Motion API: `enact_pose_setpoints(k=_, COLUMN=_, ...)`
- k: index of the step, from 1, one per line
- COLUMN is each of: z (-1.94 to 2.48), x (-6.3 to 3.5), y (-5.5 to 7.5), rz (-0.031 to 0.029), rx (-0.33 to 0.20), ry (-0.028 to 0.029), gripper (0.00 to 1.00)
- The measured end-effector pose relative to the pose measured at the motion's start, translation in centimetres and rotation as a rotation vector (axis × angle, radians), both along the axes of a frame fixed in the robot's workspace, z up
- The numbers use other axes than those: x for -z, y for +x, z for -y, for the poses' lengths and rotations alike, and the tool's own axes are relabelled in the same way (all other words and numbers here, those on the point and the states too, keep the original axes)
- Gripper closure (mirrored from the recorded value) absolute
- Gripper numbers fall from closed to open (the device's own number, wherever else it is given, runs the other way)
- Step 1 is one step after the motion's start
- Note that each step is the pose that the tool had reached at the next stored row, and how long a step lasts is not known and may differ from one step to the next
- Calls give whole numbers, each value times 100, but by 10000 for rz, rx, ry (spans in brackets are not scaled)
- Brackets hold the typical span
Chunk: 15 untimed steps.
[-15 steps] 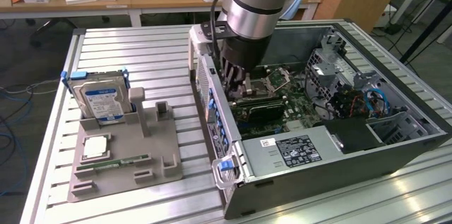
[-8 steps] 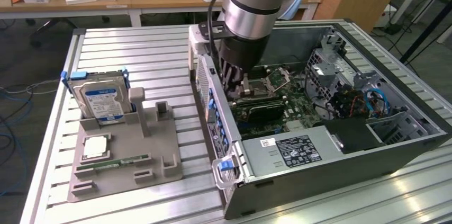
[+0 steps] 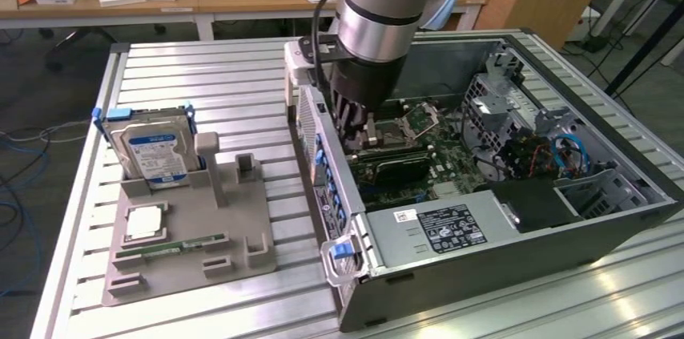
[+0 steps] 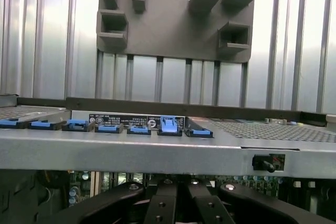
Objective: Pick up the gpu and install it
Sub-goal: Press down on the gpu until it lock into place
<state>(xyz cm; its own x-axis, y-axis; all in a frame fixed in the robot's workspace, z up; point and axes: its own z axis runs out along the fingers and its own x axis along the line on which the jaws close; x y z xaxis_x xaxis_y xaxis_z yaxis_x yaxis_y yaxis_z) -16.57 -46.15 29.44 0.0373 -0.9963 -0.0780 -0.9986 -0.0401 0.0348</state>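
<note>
The gpu [image 3: 401, 167] shows as a dark flat card with a green edge, standing on the motherboard inside the open computer case [image 3: 513, 263]. My gripper [image 3: 358, 140] reaches down into the case beside its rear wall and sits on the card's upper edge at the bracket end. Its black fingers are closed together there. In the wrist view the gripper [image 4: 178, 195] has its finger links drawn in tight, just inside the case's rear wall [image 4: 157, 148]. The card itself is hidden in that view.
A grey parts holder [image 3: 182, 263] lies at the exterior view's left with an upright hard drive [image 3: 155, 155], a square chip [image 3: 144, 223] and a memory stick [image 3: 171, 247]. The power supply [image 3: 444, 227] and a drive cage [image 3: 513, 106] crowd the case. Blue clips [image 4: 169, 125] line the rear wall.
</note>
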Motion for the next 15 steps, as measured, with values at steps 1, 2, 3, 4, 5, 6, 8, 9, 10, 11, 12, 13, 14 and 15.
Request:
enact_pose_setpoints(k=1, z=0, x=-9, y=1, rz=21, rx=0, ry=5, gripper=89)
enact_pose_setpoints(k=2, z=0, x=-43, y=3, rz=21, rx=1, ry=11, gripper=89)
enact_pose_setpoints(k=3, z=0, x=-79, y=10, rz=20, rx=-2, ry=4, gripper=89)
enact_pose_setpoints(k=4, z=1, x=-104, y=21, rz=22, rx=-3, ry=11, gripper=89)
enact_pose_setpoints(k=5, z=1, x=-120, y=26, rz=30, rx=-2, ry=23, gripper=89)
enact_pose_setpoints(k=6, z=1, x=-124, y=26, rz=50, rx=-2, ry=36, gripper=89)
enact_pose_setpoints(k=8, z=0, x=-122, y=32, rz=75, rx=-3, ry=56, gripper=89)
enact_pose_setpoints(k=9, z=0, x=-119, y=66, rz=101, rx=-2, ry=59, gripper=89)
enact_pose_setpoints(k=10, z=1, x=-116, y=111, rz=119, rx=-2, ry=64, gripper=89)
enact_pose_setpoints(k=11, z=1, x=-115, y=157, rz=135, rx=-4, ry=73, gripper=89)
enact_pose_setpoints(k=12, z=1, x=-115, y=201, rz=139, rx=-3, ry=92, gripper=89)
enact_pose_setpoints(k=13, z=1, x=-115, y=248, rz=140, rx=-2, ry=115, gripper=89)
enact_pose_setpoints(k=14, z=1, x=-115, y=295, rz=139, rx=-2, ry=139, gripper=89)
enact_pose_setpoints(k=15, z=1, x=-115, y=339, rz=139, rx=-3, ry=163, gripper=89)
